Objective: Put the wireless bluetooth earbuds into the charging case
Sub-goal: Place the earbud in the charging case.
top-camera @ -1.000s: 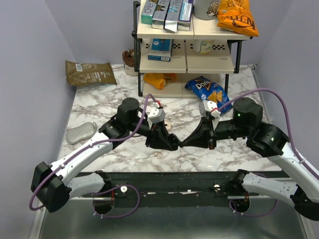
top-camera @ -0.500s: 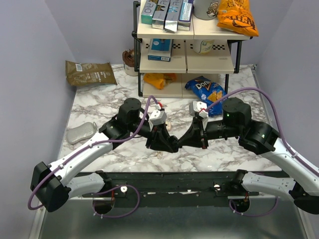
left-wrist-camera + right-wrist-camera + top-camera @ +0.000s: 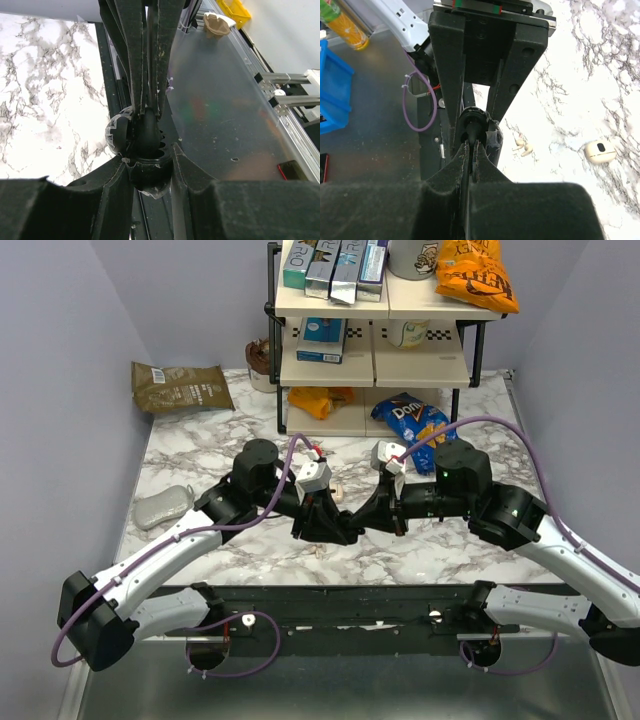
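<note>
My left gripper (image 3: 343, 531) is shut on a small black round shell (image 3: 119, 136) with clear tape on it, held above the table's near edge. My right gripper (image 3: 364, 524) meets it tip to tip, shut on a glossy black earbud (image 3: 471, 128) that sits in the shell's mouth. The left wrist view shows the right fingertips (image 3: 141, 100) pinching the bud (image 3: 148, 131). The pale beige charging case (image 3: 599, 152) lies on the marble, apart from both grippers, also in the top view (image 3: 337, 490). The cream-white earbud pair (image 3: 522, 146) lies loose near the table's front (image 3: 318, 548).
A three-tier shelf rack (image 3: 372, 360) with boxes and snack bags stands at the back. A blue Doritos bag (image 3: 415, 425) lies before it, a brown bag (image 3: 180, 387) at back left, and a grey pouch (image 3: 163, 506) at the left edge.
My right arm has swung left and brought its gripper against the left gripper's tips. The left arm has hardly moved.
</note>
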Robot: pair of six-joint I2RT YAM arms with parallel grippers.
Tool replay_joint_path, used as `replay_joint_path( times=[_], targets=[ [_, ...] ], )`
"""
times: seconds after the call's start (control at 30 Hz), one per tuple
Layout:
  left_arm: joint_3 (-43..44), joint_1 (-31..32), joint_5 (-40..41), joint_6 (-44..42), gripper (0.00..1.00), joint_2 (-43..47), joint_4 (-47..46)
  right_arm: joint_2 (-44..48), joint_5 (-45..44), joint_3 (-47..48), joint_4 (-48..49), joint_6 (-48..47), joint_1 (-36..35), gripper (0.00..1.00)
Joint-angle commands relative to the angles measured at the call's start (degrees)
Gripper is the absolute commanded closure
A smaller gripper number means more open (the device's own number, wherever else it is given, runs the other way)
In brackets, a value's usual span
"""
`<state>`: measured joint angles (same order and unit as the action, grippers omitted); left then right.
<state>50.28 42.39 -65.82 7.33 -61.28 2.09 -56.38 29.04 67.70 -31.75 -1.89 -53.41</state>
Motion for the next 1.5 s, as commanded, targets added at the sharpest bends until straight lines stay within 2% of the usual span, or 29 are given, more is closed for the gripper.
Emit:
replay_joint_path(
  times=[0.0, 0.8, 0.83, 0.9, 1.0, 1.1, 1.27, 1.37, 1.4, 1.47],
  targets=[
    [-0.8, 0.2, 1.4, 0.8, 1.0, 1.0, -1.8, -0.3, -2.9, -0.8, 2.3, 1.1, -1.0, 0.99],
    [-1.3, 0.2, 4.4, 0.0, 1.0, 1.9, -1.8, -0.8, -5.2, -2.8, 2.2, 1.8, -2.1, 0.99],
    [-1.4, 0.2, 4.5, 0.1, 1.0, 1.9, -1.8, -0.8, -5.6, -2.8, 2.1, 1.8, -2.2, 0.98],
    [-1.5, 0.2, 4.7, 0.3, 1.0, 2.0, -1.8, -0.7, -6.1, -2.8, 2.0, 1.8, -2.2, 0.83],
    [-1.7, 0.2, 4.8, 0.5, 1.0, 2.1, -3.0, 0.0, -6.9, -2.7, 2.5, 3.5, -2.1, 0.66],
    [-1.8, 0.2, 4.9, 0.4, 1.0, 2.3, -3.1, 0.7, -8.0, -2.5, 2.7, 3.7, -2.2, 0.56],
    [-2.2, 0.2, 5.7, 0.8, 1.0, 2.7, -3.6, 2.8, -8.9, -0.5, 2.2, 4.4, -2.2, 0.49],
    [-3.2, 0.2, 6.6, 1.4, 1.0, 3.4, -4.5, 6.4, -16.3, -1.2, 3.7, 6.2, -2.2, 0.48],
    [-3.7, 0.2, 7.6, 2.0, 1.0, 3.7, -6.5, 9.3, -22.3, -2.4, 5.1, 7.7, -2.2, 0.5],
    [-6.0, 0.3, 9.2, 4.5, 1.0, 5.1, -9.7, 11.0, -28.7, -5.5, 7.7, 9.5, -2.1, 0.54]
  ],
)
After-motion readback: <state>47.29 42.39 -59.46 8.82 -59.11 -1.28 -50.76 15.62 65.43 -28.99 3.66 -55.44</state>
